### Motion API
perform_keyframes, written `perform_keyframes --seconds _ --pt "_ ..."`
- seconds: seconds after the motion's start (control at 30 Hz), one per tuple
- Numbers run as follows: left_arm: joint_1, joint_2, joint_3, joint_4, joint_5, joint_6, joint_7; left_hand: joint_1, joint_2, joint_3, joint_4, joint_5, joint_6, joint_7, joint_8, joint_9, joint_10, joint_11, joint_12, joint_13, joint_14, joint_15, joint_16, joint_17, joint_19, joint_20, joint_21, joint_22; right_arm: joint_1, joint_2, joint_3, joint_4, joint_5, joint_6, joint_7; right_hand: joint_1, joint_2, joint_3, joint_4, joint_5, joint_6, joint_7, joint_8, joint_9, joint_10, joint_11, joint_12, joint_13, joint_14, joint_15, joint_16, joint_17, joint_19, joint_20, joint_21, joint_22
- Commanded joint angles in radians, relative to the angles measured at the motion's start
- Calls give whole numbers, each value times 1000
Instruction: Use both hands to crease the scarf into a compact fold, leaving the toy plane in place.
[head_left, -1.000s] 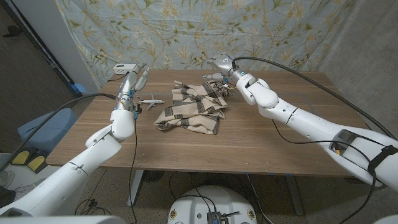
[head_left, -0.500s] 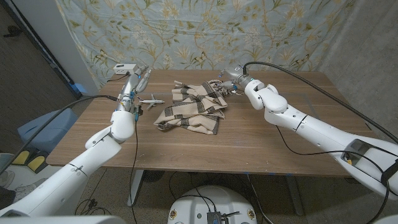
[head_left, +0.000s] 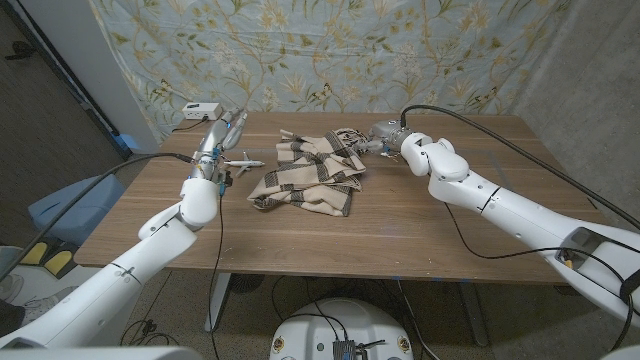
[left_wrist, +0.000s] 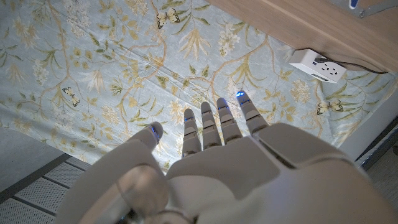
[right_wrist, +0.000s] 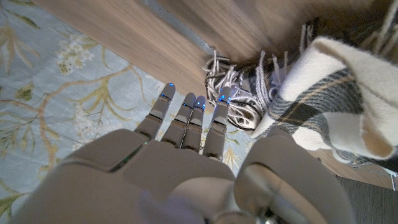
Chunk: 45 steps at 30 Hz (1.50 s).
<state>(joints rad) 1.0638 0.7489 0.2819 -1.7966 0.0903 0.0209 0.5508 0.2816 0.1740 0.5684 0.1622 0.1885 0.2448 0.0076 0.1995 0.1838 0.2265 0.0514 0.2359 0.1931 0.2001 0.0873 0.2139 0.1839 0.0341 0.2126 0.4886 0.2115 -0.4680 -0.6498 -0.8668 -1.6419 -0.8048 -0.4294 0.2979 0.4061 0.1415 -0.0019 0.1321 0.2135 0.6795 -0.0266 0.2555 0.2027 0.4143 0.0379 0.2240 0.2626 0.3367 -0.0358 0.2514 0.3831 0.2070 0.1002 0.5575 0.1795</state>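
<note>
Rightward and lower, the right hand (head_left: 385, 133) has drawn off the scarf (head_left: 312, 172), fingers apart, empty, beside its fringe. Left hand (head_left: 222, 131) waits open near the toy plane (head_left: 241, 163), likely keeping clear.

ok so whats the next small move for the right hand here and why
Probably close the right hand on the fringed far corner of the scarf: its fingers sit spread beside the fringe, gripping nothing, and the scarf lies crumpled. The left hand hovers open beyond the toy plane.
</note>
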Motion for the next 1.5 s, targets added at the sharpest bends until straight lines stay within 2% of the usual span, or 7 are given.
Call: perform_keyframes --seconds 0.03,0.47,0.63,0.77,0.9,1.17,1.5 --pt "5 3 1 -13 6 13 0 -9 9 12 1 1 7 4 -2 2 1 9 -5 3 4 -1 -1 4 0 1 4 5 22 13 11 34 174 29 66 -13 1 -3 11 3 35 2 12 2 -2 4 0 2 -10 8 -7 2 -12 2 -9 4" --pt "12 5 -8 -15 -9 11 -8 -13 10 19 0 1 7 4 -4 2 -2 8 -8 3 3 -5 -4 4 3 1 6 5 62 46 27 142 424 162 95 19 3 13 -17 12 93 14 24 -1 -1 8 1 2 -24 17 -15 -8 -22 7 -20 6" --pt "12 7 -10 -10 -14 3 -12 -15 9 23 -1 1 7 5 -4 2 -7 5 -11 3 3 -5 -5 4 4 1 7 5 85 65 25 196 506 217 106 224 12 103 -162 19 129 24 20 -2 13 -4 7 3 -21 10 -11 -26 -1 7 -31 6" --pt "13 7 -14 -6 -20 -3 -12 -17 8 26 -1 1 7 6 -5 2 -7 9 -12 3 2 -4 -6 4 4 2 7 5 100 91 37 255 595 266 121 295 20 138 -213 15 206 23 46 2 60 -19 26 7 4 -6 7 -23 34 -5 -25 6" --pt "15 7 -18 -2 -23 -10 -10 -18 8 27 -1 1 8 5 -5 2 -7 9 -13 3 3 -4 -7 4 4 2 7 5 94 119 59 295 667 313 77 475 54 257 -288 1 340 35 140 49 180 -60 89 36 90 -67 70 24 97 -54 -9 9" --pt "14 5 -20 12 -36 -28 -17 -21 7 31 -2 0 8 6 -6 2 -7 6 -13 3 3 -5 -8 4 4 2 7 4 85 199 126 426 855 479 18 516 56 300 -256 -13 333 39 188 93 286 -96 151 67 162 -116 136 92 149 -100 16 11" --pt "30 5 -30 17 -43 -54 -9 -24 6 35 -2 0 8 7 -6 2 -6 6 -14 3 2 -5 -9 4 4 2 7 4 171 334 116 635 950 618 14 512 60 317 -219 -11 292 27 207 123 299 -121 175 96 195 -140 161 131 162 -125 29 16"
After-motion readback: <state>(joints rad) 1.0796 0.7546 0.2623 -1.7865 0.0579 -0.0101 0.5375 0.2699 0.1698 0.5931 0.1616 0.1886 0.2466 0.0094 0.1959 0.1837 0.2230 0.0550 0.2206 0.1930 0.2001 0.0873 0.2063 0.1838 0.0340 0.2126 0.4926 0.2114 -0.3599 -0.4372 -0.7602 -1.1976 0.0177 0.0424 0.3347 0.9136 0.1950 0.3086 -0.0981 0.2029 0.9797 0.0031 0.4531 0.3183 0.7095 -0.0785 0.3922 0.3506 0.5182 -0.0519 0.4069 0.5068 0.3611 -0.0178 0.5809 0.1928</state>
